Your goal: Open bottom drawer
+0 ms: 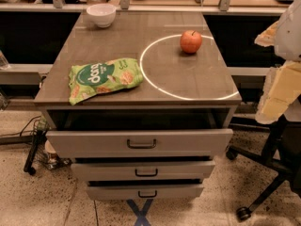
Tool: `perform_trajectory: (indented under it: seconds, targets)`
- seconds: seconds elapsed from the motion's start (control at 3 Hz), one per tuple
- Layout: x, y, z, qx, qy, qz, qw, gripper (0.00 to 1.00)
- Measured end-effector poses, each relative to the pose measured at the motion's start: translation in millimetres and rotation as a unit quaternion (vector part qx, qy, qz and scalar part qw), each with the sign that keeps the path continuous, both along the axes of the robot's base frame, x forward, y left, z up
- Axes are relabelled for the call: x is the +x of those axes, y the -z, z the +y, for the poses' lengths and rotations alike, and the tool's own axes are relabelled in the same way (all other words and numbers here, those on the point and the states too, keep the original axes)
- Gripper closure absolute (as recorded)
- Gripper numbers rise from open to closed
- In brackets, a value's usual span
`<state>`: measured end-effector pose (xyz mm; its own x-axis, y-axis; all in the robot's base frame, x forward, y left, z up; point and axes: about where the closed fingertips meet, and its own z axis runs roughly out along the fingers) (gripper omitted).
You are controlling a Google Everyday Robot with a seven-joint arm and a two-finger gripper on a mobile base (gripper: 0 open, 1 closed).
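Observation:
The grey three-drawer cabinet (136, 102) stands in the middle of the camera view. The bottom drawer (113, 192) is the lowest and narrowest front, with a small dark handle (147, 194). A thin dark gap shows above its front. The middle drawer (103, 170) sits a little further forward, and the wide top drawer (84, 143) is pulled out furthest. My gripper (278, 94), white and cream, hangs at the right edge beside the cabinet top. It is well above and to the right of the bottom drawer and touches none of the drawers.
On the cabinet top lie a green snack bag (104, 78), a red apple (191, 41) and a white bowl (101, 14). A black office chair base (263, 182) stands at the right on the floor. Cables and a small black stand (36, 149) are at the left. A blue tape cross (141, 212) marks the floor in front.

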<state>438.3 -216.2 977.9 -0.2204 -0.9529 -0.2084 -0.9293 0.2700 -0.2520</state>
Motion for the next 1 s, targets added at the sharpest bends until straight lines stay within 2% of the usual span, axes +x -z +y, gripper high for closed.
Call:
perform_trajectory:
  seconds: [0.33, 1.0]
  targets:
    - [0, -1, 0, 0.0, -0.001, -0.003, 1.0, 0.0]
    - [-19, 37, -29, -0.006, -0.023, -0.001, 0.9997, 0.0]
